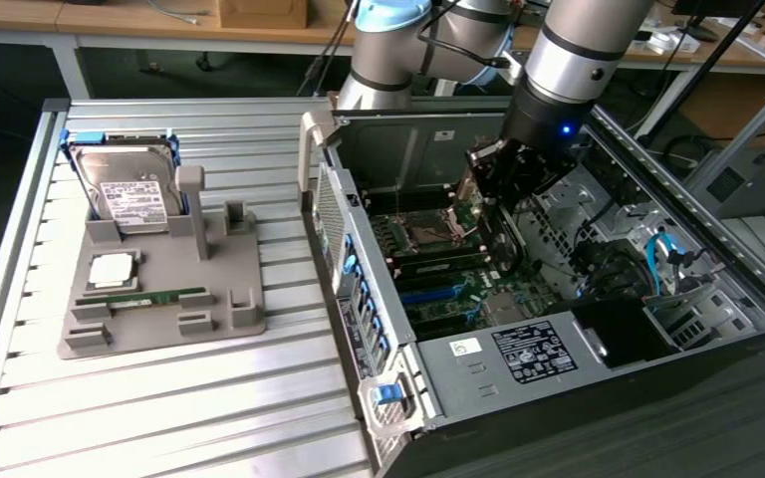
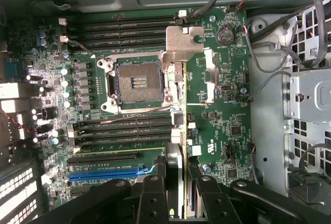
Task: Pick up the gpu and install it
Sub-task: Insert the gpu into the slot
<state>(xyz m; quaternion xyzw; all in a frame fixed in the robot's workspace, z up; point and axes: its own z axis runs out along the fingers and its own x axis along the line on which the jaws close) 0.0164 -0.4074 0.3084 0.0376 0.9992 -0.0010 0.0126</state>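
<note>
Exterior view: the pincer (image 1: 496, 194) hung inside the open computer case (image 1: 469, 373), clamped on the gpu (image 1: 480, 221) above the middle of the motherboard (image 1: 482, 299). Wrist view: the gpu stood edge-on, its long axis at right angles to the blue expansion slot (image 2: 103, 173) just beside it.

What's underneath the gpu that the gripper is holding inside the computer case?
The gripper holds the gpu edge-on over the motherboard, near the empty processor socket. The strip of board directly beneath the card is covered.
</note>
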